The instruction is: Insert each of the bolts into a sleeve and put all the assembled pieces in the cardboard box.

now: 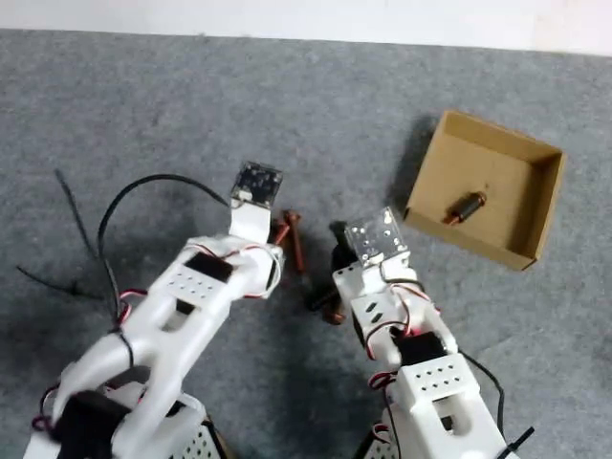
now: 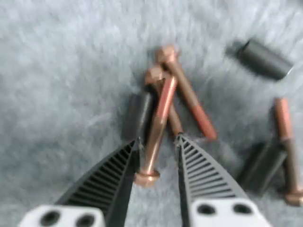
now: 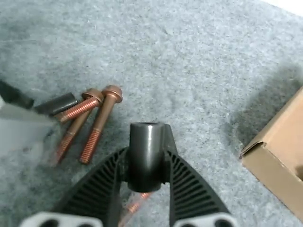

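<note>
The table [image 1: 143, 105] has a coarse grey, carpet-like covering, and a strip of pale wall [image 1: 287, 14] runs along its far edge. A thin black cable [image 1: 153, 178] loops over the grey beside the left arm. Off to the right stands an open brown cardboard box [image 1: 542, 203]. On its floor lies one assembled piece [image 1: 464, 207], a dark sleeve on a copper bolt, set slantwise to the box walls.

The loose hardware lies between the two arms. The left gripper [image 2: 157, 140] has its ribbed black fingers apart, one on either side of a copper-coloured metal bolt [image 2: 158, 113] lying flat on the grey. The bolt's flanged head sits between the fingers, nearest the wrist. Its shank runs straight out away from the gripper, crossing over one of two further copper bolts [image 2: 189, 101]. From here it looks as if neither finger touches it, though the view is soft. A short black tubular sleeve [image 2: 137, 116] lies just beside that bolt, nearly parallel to it.

The right gripper [image 3: 146, 153] is clamped on a second black sleeve [image 3: 147, 137], a smooth dark cylinder with a hollow bore. Its long axis lines up with the gripper, and the open end points away from the wrist. It sits near the bolts, with the box well apart to the right.
</note>
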